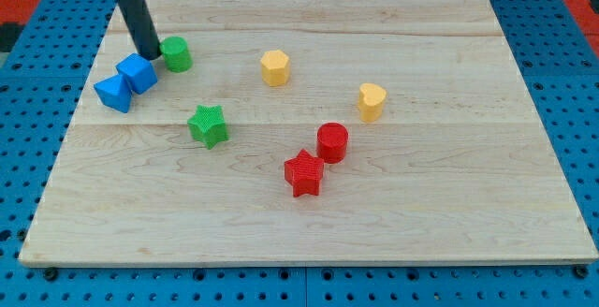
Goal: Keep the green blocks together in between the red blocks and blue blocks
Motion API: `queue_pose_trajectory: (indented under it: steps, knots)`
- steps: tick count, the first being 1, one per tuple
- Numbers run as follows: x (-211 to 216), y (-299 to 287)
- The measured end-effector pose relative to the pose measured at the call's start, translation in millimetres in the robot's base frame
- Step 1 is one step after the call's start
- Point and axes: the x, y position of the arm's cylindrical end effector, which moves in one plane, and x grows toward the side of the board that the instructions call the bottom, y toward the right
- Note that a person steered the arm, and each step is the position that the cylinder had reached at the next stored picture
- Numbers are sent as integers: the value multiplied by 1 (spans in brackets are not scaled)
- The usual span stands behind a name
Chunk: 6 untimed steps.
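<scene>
You are looking at a pale wooden board (pixel 393 213) lying on a blue pegboard table (pixel 28 82). Your arm carries no gripper, only a dark rod leaning slightly toward the view's top left; my tip (pixel 151 56) rests on the board at about ten o'clock from the board's centre.

The tip sits between the green cylinder (pixel 176 53), just beside it at three o'clock, and the blue cube (pixel 138 72), just beside it at seven o'clock. A blue wedge-like block (pixel 114 93) touches that cube.

The green star (pixel 208 125) lies apart, at five o'clock from the cylinder.

The red cylinder (pixel 332 142) and red star (pixel 304 173) sit close together near the centre.

Two yellow blocks (pixel 274 66) (pixel 372 101) lie above the board's middle, one slightly left and one right of centre.
</scene>
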Motion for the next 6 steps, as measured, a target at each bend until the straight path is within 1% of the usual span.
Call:
queue_pose_trajectory:
  steps: [2, 3, 4, 5, 6]
  knots:
    - [-37, 4]
    - [11, 31]
    - [27, 12]
    - [31, 42]
    - [-4, 49]
